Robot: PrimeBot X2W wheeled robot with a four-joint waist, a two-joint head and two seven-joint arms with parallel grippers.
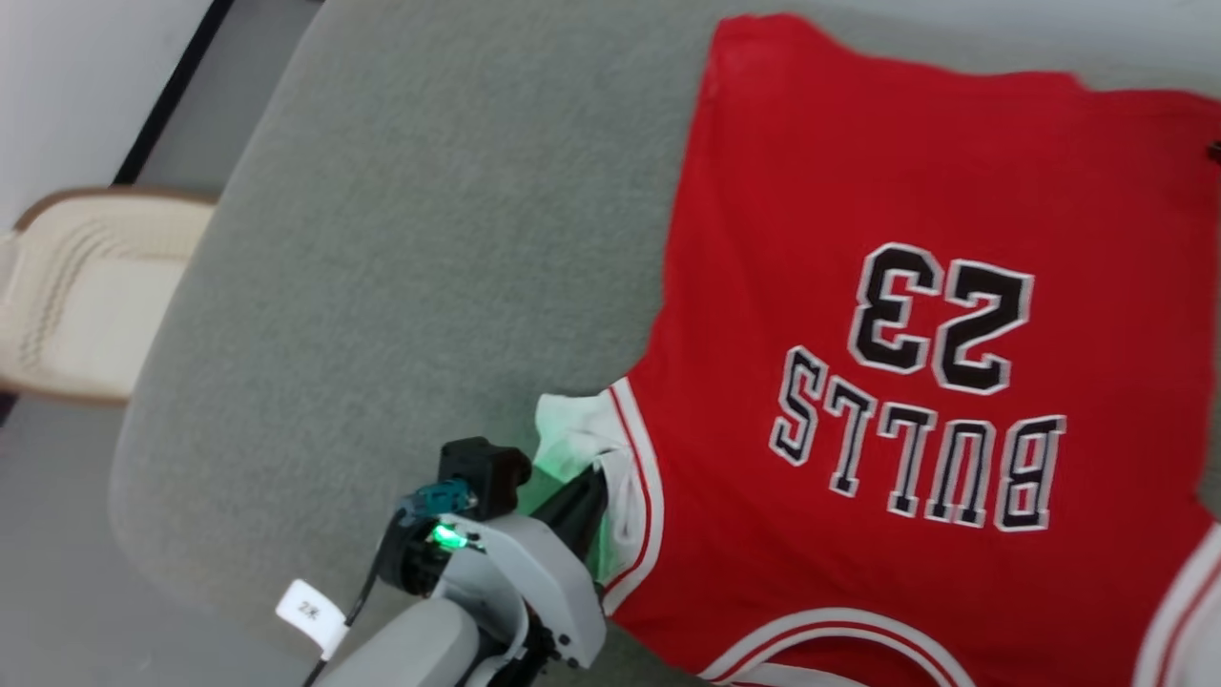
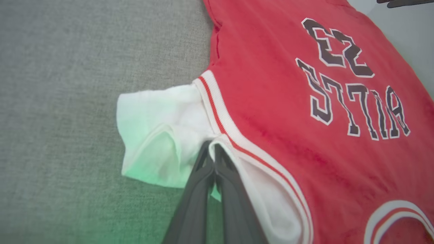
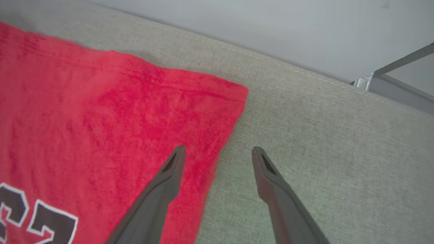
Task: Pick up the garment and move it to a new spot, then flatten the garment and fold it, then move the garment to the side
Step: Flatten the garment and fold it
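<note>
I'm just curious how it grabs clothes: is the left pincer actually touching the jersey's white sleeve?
Touching. The left wrist view shows the left pincer shut on the red jersey, pinching its white sleeve.

The garment [image 1: 839, 172] runs off the head view's right and bottom edges, which cut off part of its neckline and far sleeve. There a fold of the white sleeve [image 1: 572, 429] hides the tips of the left gripper [image 1: 596, 482]. The print on the white tag [image 1: 309, 609] is too small to read.

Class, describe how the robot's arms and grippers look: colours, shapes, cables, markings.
Both the left gripper and right gripper have two long, dark grey, tapering fingers. The left wrist has a pale grey shell, a black camera block, a teal connector, a green light and a black cable carrying a white tag.
</note>
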